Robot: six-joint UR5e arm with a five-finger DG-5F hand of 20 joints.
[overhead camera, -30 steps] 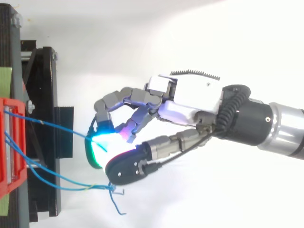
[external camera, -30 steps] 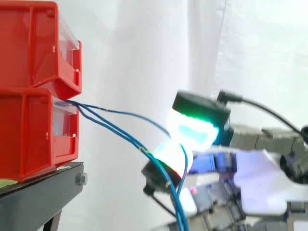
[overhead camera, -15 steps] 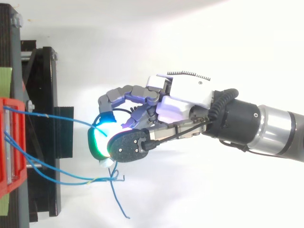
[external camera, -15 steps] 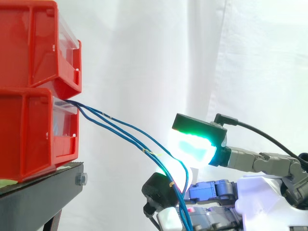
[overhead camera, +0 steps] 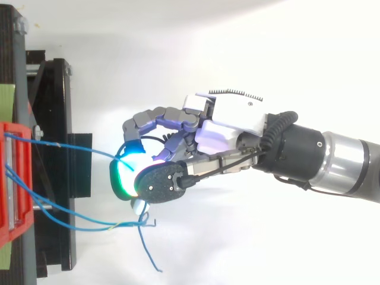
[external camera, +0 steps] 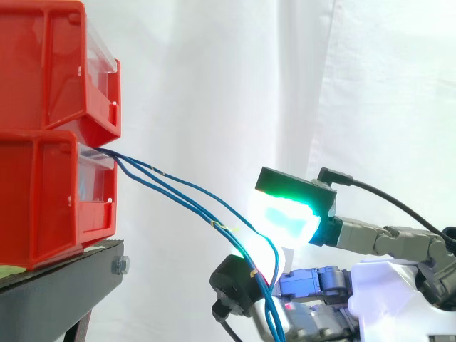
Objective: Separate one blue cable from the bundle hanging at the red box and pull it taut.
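Several thin blue cables [external camera: 178,191] leave the front of the lower red box [external camera: 43,199] and sag down to the right. In the top view one blue cable [overhead camera: 71,145] runs apart from the others, from the red box [overhead camera: 15,178] to my hand [overhead camera: 228,124]. There it passes over a curled finger with a green-cyan pad [external camera: 288,212] and under the black thumb pad [overhead camera: 160,184]. My hand is shut on this cable. The other cables [overhead camera: 77,221] run lower, meet at a small knot beside the thumb, and their loose ends [overhead camera: 148,255] trail off.
A second red box [external camera: 50,64] is stacked on the lower one. Both rest on a black stand [external camera: 64,285] at the left, before a white curtain [external camera: 214,85]. My arm [overhead camera: 332,163] reaches in from the right.
Since a second ago my hand has dropped and turned, the thumb swinging over the lit finger pad, and the cable's arc came down with it. Over the last half second almost nothing moved.
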